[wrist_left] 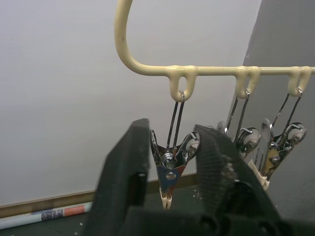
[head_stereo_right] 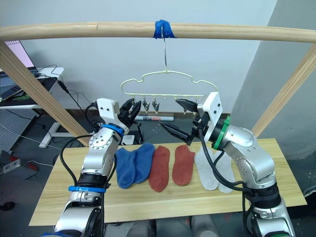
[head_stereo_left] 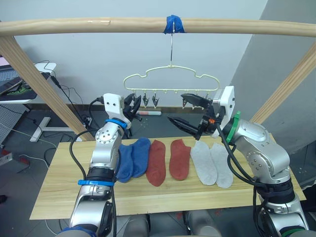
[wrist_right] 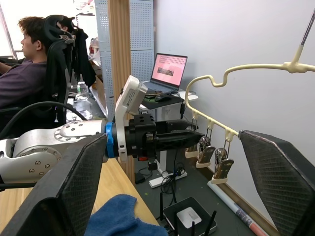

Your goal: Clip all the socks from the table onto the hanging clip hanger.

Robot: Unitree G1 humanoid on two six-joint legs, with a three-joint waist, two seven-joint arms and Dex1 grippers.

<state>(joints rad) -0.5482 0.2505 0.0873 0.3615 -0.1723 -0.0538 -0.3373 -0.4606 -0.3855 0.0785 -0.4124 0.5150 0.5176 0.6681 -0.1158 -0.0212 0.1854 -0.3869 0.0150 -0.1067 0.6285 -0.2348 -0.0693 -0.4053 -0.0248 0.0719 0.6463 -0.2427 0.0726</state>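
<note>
Left gripper: seen left of the middle of the frame, raised up to the left end of the clip row. Its two black fingers are set close on both sides of the first clip. Whether the clip is pressed cannot be told.

Blue socks: two are laid flat, side by side, left of the middle of the table.

Clip hanger: hung by its long hook from the blue tape on the wooden pole, in the upper middle of the frame. No sock is clipped on it.

Rust-red socks: two are laid flat in the lower middle of the frame, just right of the blue pair.

Right gripper: held up right of the middle, under the right end of the clip row. Its fingers are spread wide apart and nothing is held.

Grey socks: two are laid flat, touching, at the right end of the sock row.
</note>
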